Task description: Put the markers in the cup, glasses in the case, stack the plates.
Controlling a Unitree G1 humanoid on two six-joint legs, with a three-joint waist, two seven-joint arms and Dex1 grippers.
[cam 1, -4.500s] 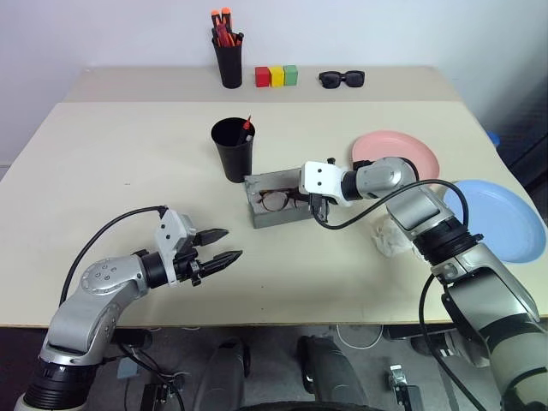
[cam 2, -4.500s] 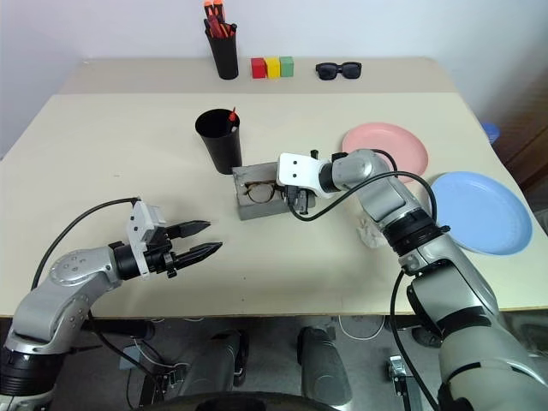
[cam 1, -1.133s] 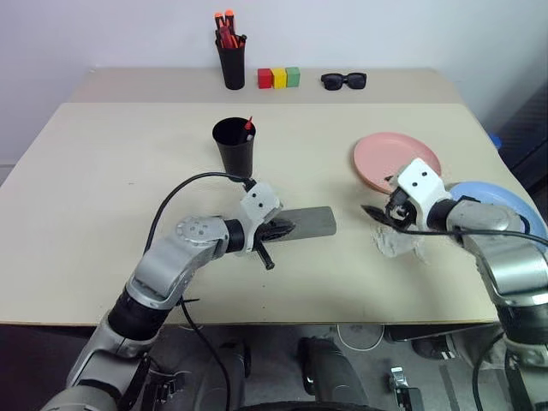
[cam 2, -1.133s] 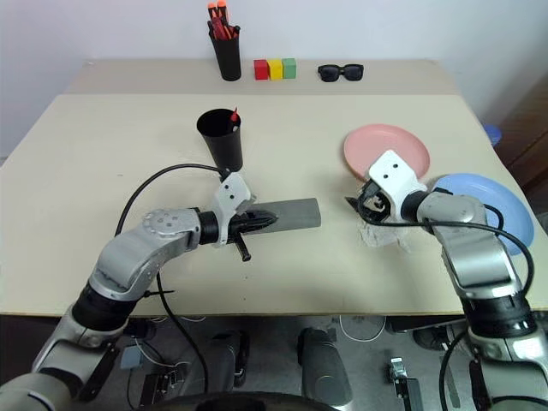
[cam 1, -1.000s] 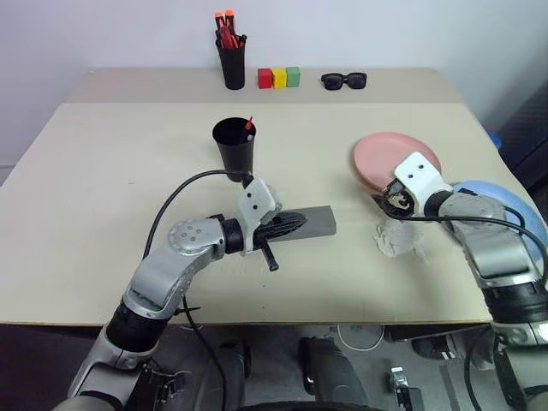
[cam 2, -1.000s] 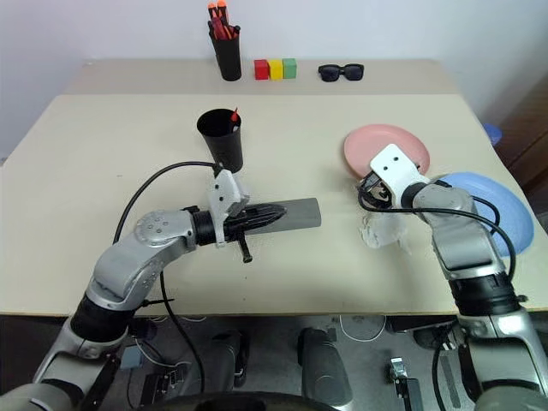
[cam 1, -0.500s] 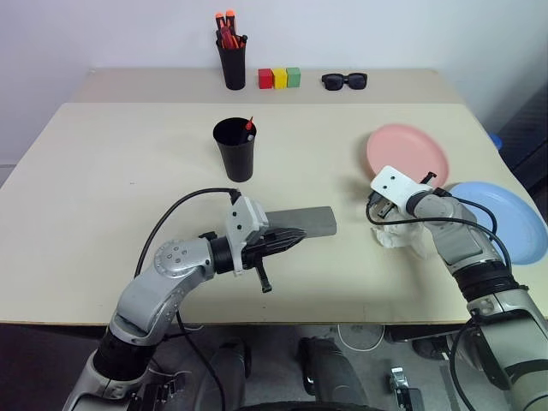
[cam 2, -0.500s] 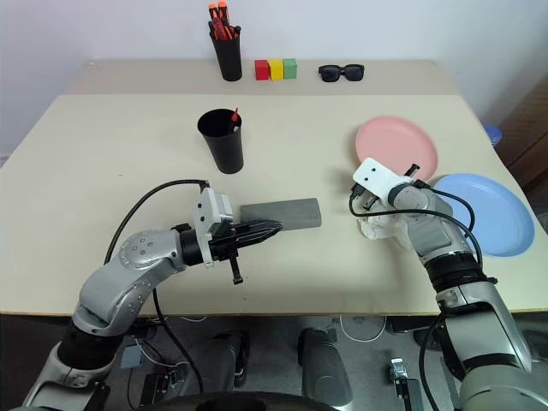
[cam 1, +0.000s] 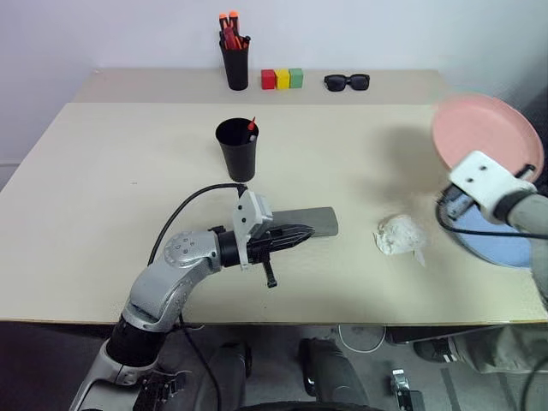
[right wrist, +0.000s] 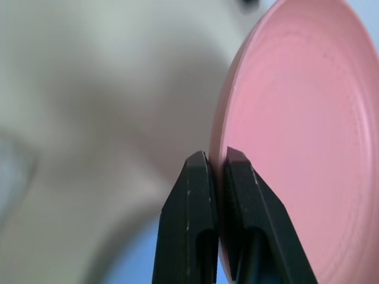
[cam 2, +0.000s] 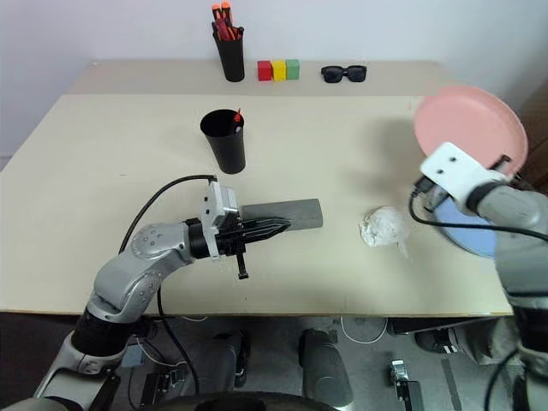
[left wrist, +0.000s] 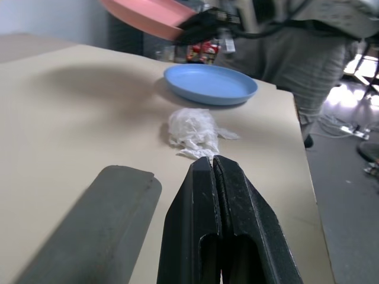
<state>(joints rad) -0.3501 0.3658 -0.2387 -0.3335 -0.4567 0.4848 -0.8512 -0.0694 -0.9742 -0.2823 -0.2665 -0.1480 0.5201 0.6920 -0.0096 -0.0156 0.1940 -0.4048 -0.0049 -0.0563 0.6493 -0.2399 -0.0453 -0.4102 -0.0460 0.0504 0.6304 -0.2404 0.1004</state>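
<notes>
The salmon plate (cam 2: 469, 128) was pinched at its rim by the right gripper (right wrist: 216, 163), looking light, stiff, slippery; left gripper (left wrist: 212, 168) was closed, empty

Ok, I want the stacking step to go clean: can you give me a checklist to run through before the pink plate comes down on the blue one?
1. Right gripper pinches the pink plate at its rim: ok.
2. Pink plate lifted off the table: ok.
3. Blue plate flat and bare: ok.
4. Crumpled plastic lies apart from the blue plate: ok.
5. Pink plate centred over the blue plate: cannot tell.
6. Case closed, left gripper shut beside it: ok.
</notes>
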